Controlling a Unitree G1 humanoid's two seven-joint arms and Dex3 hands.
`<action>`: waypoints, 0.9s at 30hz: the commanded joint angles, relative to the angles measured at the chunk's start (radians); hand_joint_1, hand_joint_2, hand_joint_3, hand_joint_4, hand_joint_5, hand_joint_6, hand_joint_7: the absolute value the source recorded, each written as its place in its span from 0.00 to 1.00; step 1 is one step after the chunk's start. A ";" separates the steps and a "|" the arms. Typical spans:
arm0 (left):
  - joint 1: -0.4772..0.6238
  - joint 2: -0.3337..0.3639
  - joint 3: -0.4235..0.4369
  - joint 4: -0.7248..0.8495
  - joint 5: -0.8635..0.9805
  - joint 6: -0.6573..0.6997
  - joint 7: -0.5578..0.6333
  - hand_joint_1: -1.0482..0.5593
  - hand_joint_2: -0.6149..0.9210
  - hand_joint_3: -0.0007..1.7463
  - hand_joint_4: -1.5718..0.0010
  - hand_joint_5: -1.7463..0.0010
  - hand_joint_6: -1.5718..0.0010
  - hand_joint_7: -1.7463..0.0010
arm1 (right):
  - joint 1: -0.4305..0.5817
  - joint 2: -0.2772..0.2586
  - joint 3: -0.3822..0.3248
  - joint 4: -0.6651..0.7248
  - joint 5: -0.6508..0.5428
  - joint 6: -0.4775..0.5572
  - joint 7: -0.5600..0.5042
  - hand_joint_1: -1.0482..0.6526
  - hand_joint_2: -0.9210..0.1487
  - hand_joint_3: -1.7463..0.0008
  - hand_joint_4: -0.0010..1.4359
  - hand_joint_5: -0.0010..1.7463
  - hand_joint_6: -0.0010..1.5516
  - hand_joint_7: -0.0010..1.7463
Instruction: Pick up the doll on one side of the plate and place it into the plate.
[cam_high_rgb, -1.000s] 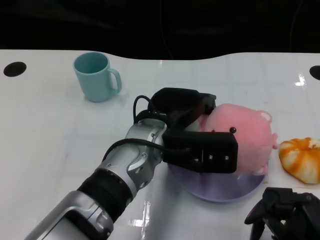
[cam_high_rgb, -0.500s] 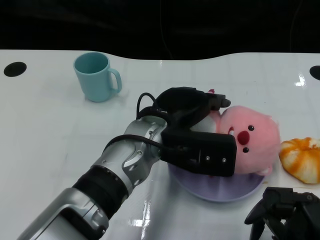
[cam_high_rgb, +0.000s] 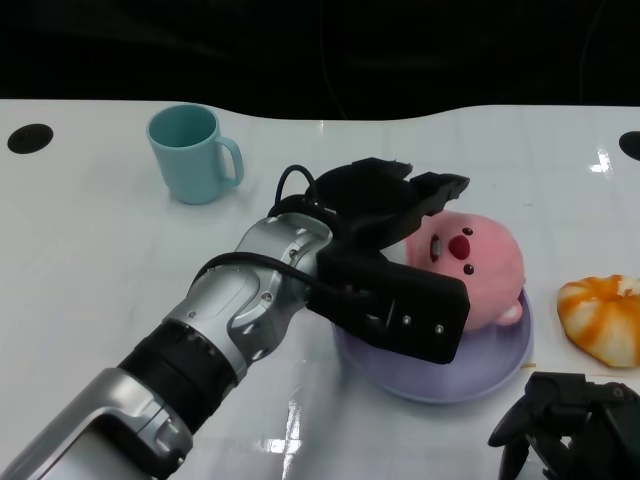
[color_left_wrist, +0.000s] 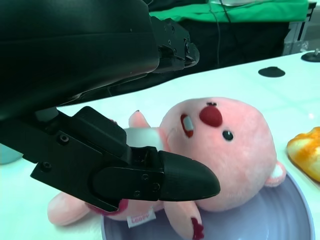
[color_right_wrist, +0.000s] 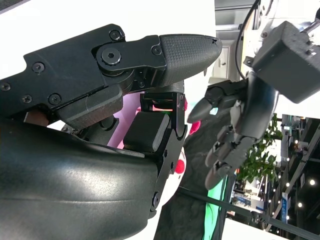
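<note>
- The soft pink plush doll (cam_high_rgb: 470, 265) lies on its back in the round pale purple plate (cam_high_rgb: 500, 365), face up, with its red nose pointing up.
- In the left wrist view, one doll foot (color_left_wrist: 67, 210) pokes out past the plate rim (color_left_wrist: 300, 200) onto the table.
- The black left hand (cam_high_rgb: 385, 245) sits at the 9 o'clock side of the doll. Its fingers (cam_high_rgb: 420, 195) are spread wide apart over the doll's head and its thumb (color_left_wrist: 185, 175) lies low beside the doll's body. It holds nothing.
- The black right hand (cam_high_rgb: 560, 425) rests at 5 o'clock from the plate, near the bottom edge of the head view. I cannot tell if its fingers are apart or together.
- The orange and white striped round toy (cam_high_rgb: 605, 315) lies at 3 o'clock, just beside the plate, so there is little room on that side.
- The light blue cup with a handle (cam_high_rgb: 192, 153) stands at 10 o'clock, well apart from the plate, with lots of bare shiny white table (cam_high_rgb: 90, 260) around it.
- The far table edge at 12 o'clock is well away from the plate.
- Half a second ago the doll leaned toward 3 o'clock with its face looking forward. Now it has rolled back and sits deeper in the plate.
- The left hand's fingers were closer to the doll then. Now they have opened and lifted off it.
</note>
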 joint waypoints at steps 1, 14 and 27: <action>0.022 0.038 0.014 -0.068 -0.004 -0.008 -0.018 0.00 1.00 0.31 1.00 0.98 0.98 0.99 | -0.006 -0.007 -0.009 0.010 0.002 -0.014 0.000 0.04 0.00 0.81 0.73 0.74 0.69 0.53; 0.172 0.203 0.122 -0.360 -0.099 -0.038 -0.130 0.00 1.00 0.30 0.97 0.97 0.96 0.98 | -0.015 -0.011 -0.017 0.025 0.001 -0.021 -0.004 0.04 0.00 0.79 0.73 0.75 0.68 0.53; 0.352 0.266 0.266 -0.449 -0.221 -0.192 -0.046 0.17 1.00 0.22 0.82 0.87 0.83 0.94 | -0.014 -0.015 -0.018 0.021 0.003 -0.004 -0.004 0.05 0.00 0.80 0.73 0.75 0.68 0.53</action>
